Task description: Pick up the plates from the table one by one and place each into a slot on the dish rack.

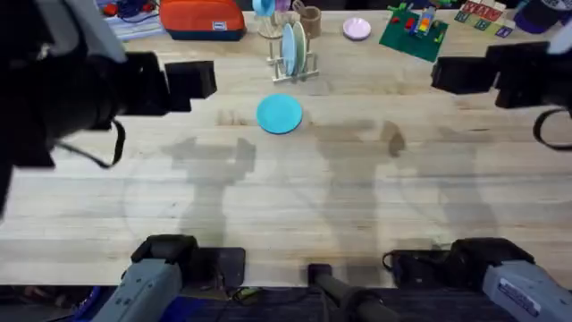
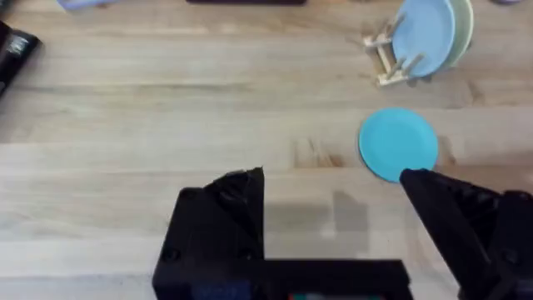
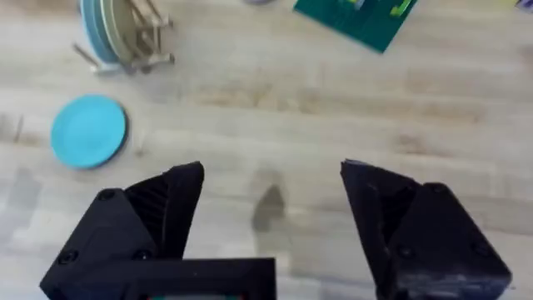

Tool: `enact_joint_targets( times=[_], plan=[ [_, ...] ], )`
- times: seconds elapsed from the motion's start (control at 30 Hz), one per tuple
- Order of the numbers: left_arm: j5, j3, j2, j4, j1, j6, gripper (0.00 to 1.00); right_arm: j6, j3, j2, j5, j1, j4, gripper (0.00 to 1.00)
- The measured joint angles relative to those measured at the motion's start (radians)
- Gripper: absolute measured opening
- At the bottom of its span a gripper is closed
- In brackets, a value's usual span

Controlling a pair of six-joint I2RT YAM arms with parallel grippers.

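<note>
A turquoise plate lies flat on the light-wood table, just in front of the dish rack. Two plates stand on edge in the rack's slots, a light blue one and a pale green one. A small pink plate lies flat at the far edge. My left gripper hovers open and empty, with the turquoise plate just beyond one fingertip. My right gripper is open and empty, well to the right of the turquoise plate and the rack.
A green brick baseplate with bricks on it lies at the back right. A tan cup stands behind the rack and an orange case sits at the back left. The front half of the table is bare wood.
</note>
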Motion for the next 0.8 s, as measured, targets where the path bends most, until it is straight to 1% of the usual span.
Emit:
enact_joint_targets(
  times=[0.13, 0.23, 0.33, 0.43, 0.7, 0.73, 0.77, 0.8],
  plan=[
    [0.027, 0.103, 0.129, -0.119, 0.0, 0.0, 0.993, 0.0, 0.089, 0.117, -0.006, 0.012, -0.077, 0.996],
    [0.034, 0.163, 0.214, -0.173, 0.0, 0.0, 0.994, 0.0, 0.131, 0.187, -0.007, 0.021, -0.094, 0.995],
    [0.037, 0.188, 0.275, -0.18, 0.0, 0.0, 0.993, 0.0, 0.143, 0.226, -0.01, 0.029, -0.089, 0.995],
    [0.037, 0.191, 0.314, -0.184, 0.0, 0.0, 0.993, 0.0, 0.143, 0.238, -0.01, 0.033, -0.089, 0.995],
    [0.048, 0.192, 0.343, -0.191, 0.0, 0.0, 0.994, 0.0, 0.143, 0.238, -0.01, 0.033, -0.089, 0.995],
    [0.048, 0.192, 0.343, -0.191, 0.0, -0.001, 0.981, 0.0, 0.143, 0.238, -0.01, 0.033, -0.089, 0.995],
    [0.051, 0.192, 0.343, -0.191, 0.0, -0.003, 0.892, 0.0, 0.143, 0.238, -0.01, 0.033, -0.089, 0.995],
    [0.051, 0.192, 0.343, -0.191, 0.0, -0.002, 0.756, 0.0, 0.143, 0.238, -0.01, 0.033, -0.089, 0.995]
  ],
)
